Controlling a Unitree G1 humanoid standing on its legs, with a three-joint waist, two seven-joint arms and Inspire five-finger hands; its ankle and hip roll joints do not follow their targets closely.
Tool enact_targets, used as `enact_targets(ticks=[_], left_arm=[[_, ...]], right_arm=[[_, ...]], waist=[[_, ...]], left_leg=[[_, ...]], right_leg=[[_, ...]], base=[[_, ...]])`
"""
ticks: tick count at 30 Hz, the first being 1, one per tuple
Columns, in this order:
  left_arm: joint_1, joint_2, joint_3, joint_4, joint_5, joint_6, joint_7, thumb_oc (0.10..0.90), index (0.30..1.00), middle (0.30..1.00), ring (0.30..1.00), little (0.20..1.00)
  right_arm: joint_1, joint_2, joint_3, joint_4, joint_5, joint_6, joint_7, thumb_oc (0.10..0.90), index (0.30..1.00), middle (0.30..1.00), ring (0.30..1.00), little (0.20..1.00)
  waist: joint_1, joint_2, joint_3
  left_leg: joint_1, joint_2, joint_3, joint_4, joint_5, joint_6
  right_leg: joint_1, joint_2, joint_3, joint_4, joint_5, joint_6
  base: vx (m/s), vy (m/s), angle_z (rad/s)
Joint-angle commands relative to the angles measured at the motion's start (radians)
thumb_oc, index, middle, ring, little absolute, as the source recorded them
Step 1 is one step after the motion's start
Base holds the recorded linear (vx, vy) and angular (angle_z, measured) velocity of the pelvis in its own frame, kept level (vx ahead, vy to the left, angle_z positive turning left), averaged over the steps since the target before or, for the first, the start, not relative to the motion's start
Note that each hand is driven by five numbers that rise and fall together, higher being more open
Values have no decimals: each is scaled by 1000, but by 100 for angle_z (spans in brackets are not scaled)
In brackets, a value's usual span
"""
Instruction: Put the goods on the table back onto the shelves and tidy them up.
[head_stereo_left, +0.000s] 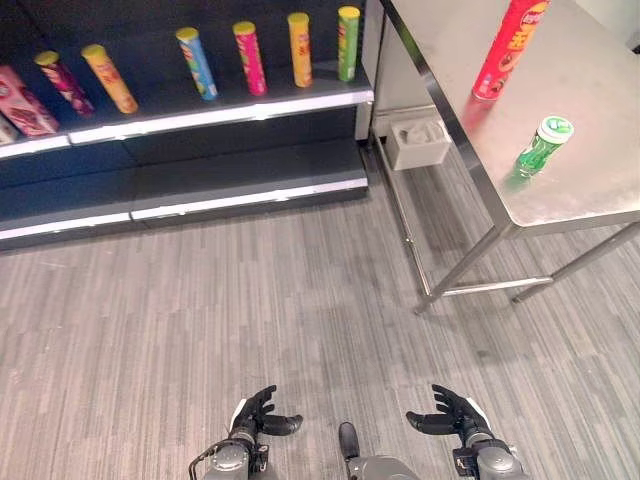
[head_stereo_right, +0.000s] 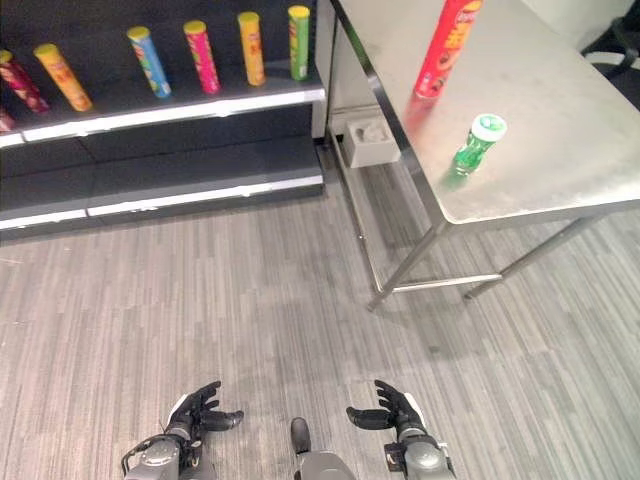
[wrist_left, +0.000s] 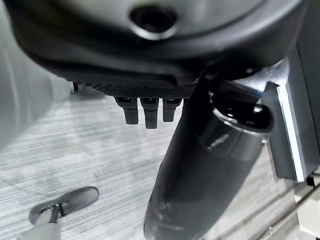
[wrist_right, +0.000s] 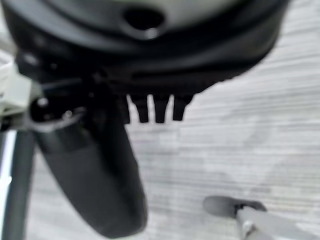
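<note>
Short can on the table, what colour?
Green with a white lid, clearest in the left eye view.
</note>
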Motion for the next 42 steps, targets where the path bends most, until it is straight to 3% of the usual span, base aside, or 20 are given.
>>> enact_targets(ticks=[1, 4, 6, 7, 8, 9, 11, 13, 15, 16, 19, 23, 27, 31, 32, 33, 36, 38, 39, 42], left_arm=[[14, 27, 34, -52, -14, -59, 1, 800, 900, 900, 900, 900], [5, 30, 36, -56, -19, -56, 8, 800, 900, 900, 900, 900], [2, 37, 29, -76, -21, -45, 3, 800, 900, 900, 900, 900], [-1, 44, 26, -88, -21, -38, 3, 800, 900, 900, 900, 900], [-1, 43, 26, -88, -21, -38, 3, 800, 900, 900, 900, 900], [-10, 49, 19, -95, -23, -36, 7, 800, 900, 900, 900, 900], [-21, 49, 14, -83, -14, -34, 9, 800, 900, 900, 900, 900], [-34, 50, 16, -80, -18, -37, 9, 800, 900, 900, 900, 900], [-42, 54, 12, -68, -8, -44, 11, 800, 900, 900, 900, 900], [-42, 54, 12, -68, -8, -44, 11, 800, 900, 900, 900, 900], [-55, 62, 18, -56, 13, -48, 20, 800, 900, 900, 900, 900], [-50, 57, 19, -55, 21, -46, 22, 800, 900, 900, 900, 900], [-26, 43, 13, -56, 40, -51, 21, 800, 900, 900, 900, 900], [-33, 28, 8, -57, 35, -52, 19, 800, 900, 900, 900, 900], [-38, 22, -3, -69, 17, -57, 7, 800, 900, 900, 900, 900], [-38, 23, -2, -69, 17, -57, 7, 800, 900, 900, 900, 900], [-74, 27, -37, -100, 21, -58, 2, 800, 900, 900, 900, 900], [-81, 27, -47, -105, 25, -56, 0, 800, 900, 900, 900, 900], [-74, 26, -51, -110, 24, -58, -4, 800, 900, 900, 900, 900], [-53, 24, -58, -130, 31, -64, 2, 800, 900, 900, 900, 900]], right_arm=[[23, -15, 19, -53, 6, -46, 7, 800, 900, 900, 900, 900], [15, -12, 25, -52, 2, -44, 9, 800, 900, 900, 900, 900], [1, -8, 44, -64, -27, -36, 19, 800, 900, 900, 900, 900], [-6, -6, 38, -73, -26, -34, 20, 800, 900, 900, 900, 900], [-6, -6, 37, -73, -26, -34, 20, 800, 900, 900, 900, 900], [-15, -10, 34, -87, -27, -31, 21, 800, 900, 900, 900, 900], [-15, -5, 24, -89, -32, -32, 16, 800, 900, 900, 900, 900], [-10, -4, 17, -86, -28, -30, 13, 800, 900, 900, 900, 900], [-4, -6, 13, -80, -21, -32, 11, 800, 900, 900, 900, 900], [-3, -6, 13, -80, -21, -32, 10, 800, 900, 900, 900, 900], [2, -14, 8, -87, -16, -29, 1, 800, 900, 900, 900, 900], [2, -7, 17, -89, -28, -27, -6, 800, 900, 900, 900, 900], [31, -20, 10, -83, -33, -34, 2, 800, 900, 900, 900, 900], [36, -41, 3, -54, -35, -27, 6, 800, 900, 900, 900, 900], [38, -55, 0, -18, -39, -26, 14, 800, 900, 900, 900, 900], [37, -55, 0, -18, -39, -26, 14, 800, 900, 900, 900, 900], [36, -62, -12, 13, -45, -19, 16, 800, 900, 900, 900, 900], [39, -54, -15, 31, -33, -14, 13, 800, 900, 900, 900, 900], [38, -51, -13, 39, -24, -15, 12, 800, 900, 900, 900, 900], [28, -49, 10, 62, -35, -21, 7, 800, 900, 900, 900, 900]], waist=[[12, 5, -70], [18, 0, -79], [38, -7, -93], [45, 2, -89], [47, 5, -91], [32, 28, -69], [23, 47, -57], [13, 44, -51], [2, 39, -62], [-2, 40, -59], [-19, 32, -73], [-23, 35, -68], [-43, 23, -66], [-53, 37, -69], [-62, 25, -66], [-63, 24, -68], [-64, -33, -37], [-62, -37, -33], [-59, -29, -39], [-10, 6, -56]], left_leg=[[20, 5, 110, 7, 1, 41], [29, -20, 136, 7, 0, 39], [44, -75, 184, 7, -48, 78], [81, -99, 208, 7, -89, 104], [79, -96, 209, 7, -88, 103], [115, -79, 216, 7, -104, 111], [143, -77, 224, 7, -124, 115], [151, -114, 226, 7, -135, 123], [157, -149, 224, 7, -159, 120], [162, -149, 220, 7, -161, 120], [189, -191, 201, 7, -207, 105], [224, -197, 207, 7, -235, 105], [315, -254, 173, 7, -306, 130], [328, -273, 128, 32, -309, 121], [264, -305, 120, 197, -313, 93], [260, -306, 119, 198, -313, 93], [67, -353, 93, 516, -243, -12], [42, -314, 133, 508, -214, -17], [38, -298, 138, 455, -217, 7], [77, -234, 30, 187, -205, 79]], right_leg=[[22, -67, 102, 63, -195, 203], [46, -81, 103, 68, -220, 210], [40, -101, 92, 187, -228, 250], [-9, -97, 56, 335, -188, 311], [-13, -94, 58, 334, -185, 311], [-144, -78, 12, 530, -67, 343], [-210, -102, -50, 610, -18, 343], [-230, -131, -84, 519, -35, 342], [-220, -152, -119, 309, -81, 311], [-210, -153, -124, 304, -82, 311], [-277, -203, -99, -36, 7, 323], [-362, -207, -137, -43, 9, 333], [-324, -187, -80, 26, 49, 322], [-256, -168, -82, 5, 58, 309], [-199, -167, -80, -7, 43, 291], [-202, -169, -80, -7, 43, 292], [-132, -206, -79, -1, -5, 260], [-113, -191, -65, -2, -20, 247], [-112, -175, -52, 1, -28, 240], [-93, -121, 1, 2, -54, 233]], base=[[463, 157, -34], [311, 101, -67], [628, 178, -46], [449, 115, -19], [380, 79, -27], [233, 38, -28], [301, 94, -3], [258, 98, 43], [253, 16, 41], [201, -22, 24], [283, -61, 35], [201, -83, 17], [302, -177, 10], [215, -206, 40], [139, -182, 28], [202, -323, 46], [41, -228, 79], [110, -114, -17], [219, -51, -48], [242, 36, -41]])
